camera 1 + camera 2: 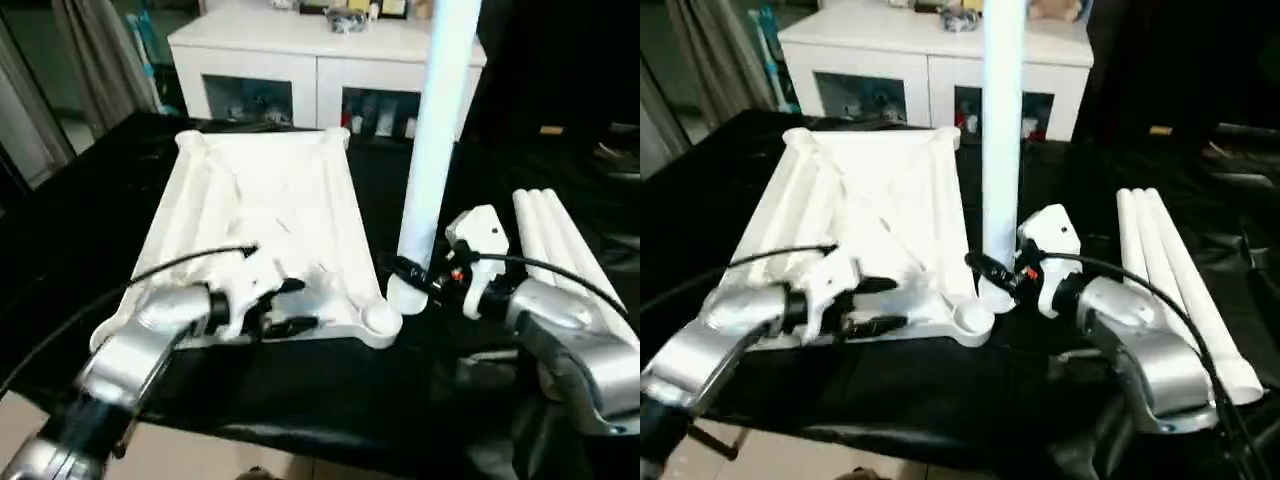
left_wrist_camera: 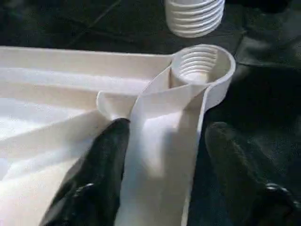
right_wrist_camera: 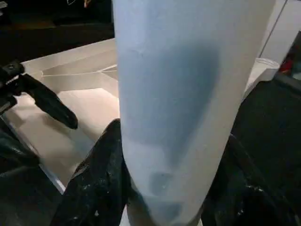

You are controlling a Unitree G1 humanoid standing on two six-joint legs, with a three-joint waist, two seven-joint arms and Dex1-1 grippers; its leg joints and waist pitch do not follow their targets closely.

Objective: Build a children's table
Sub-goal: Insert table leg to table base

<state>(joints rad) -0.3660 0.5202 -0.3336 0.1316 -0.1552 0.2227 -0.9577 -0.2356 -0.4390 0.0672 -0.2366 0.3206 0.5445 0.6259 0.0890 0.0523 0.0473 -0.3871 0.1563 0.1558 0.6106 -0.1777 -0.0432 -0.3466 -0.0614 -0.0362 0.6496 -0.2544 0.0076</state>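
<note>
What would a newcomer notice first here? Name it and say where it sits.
The upright white leg stands out first, held near its threaded lower end by the right gripper just beside the near right corner socket of the upside-down tabletop. Next, the left gripper straddles the tabletop's near rim beside that socket. Three spare legs lie side by side on the black cloth to the right.

No readable text, label, brand or number appears on anything here.
</note>
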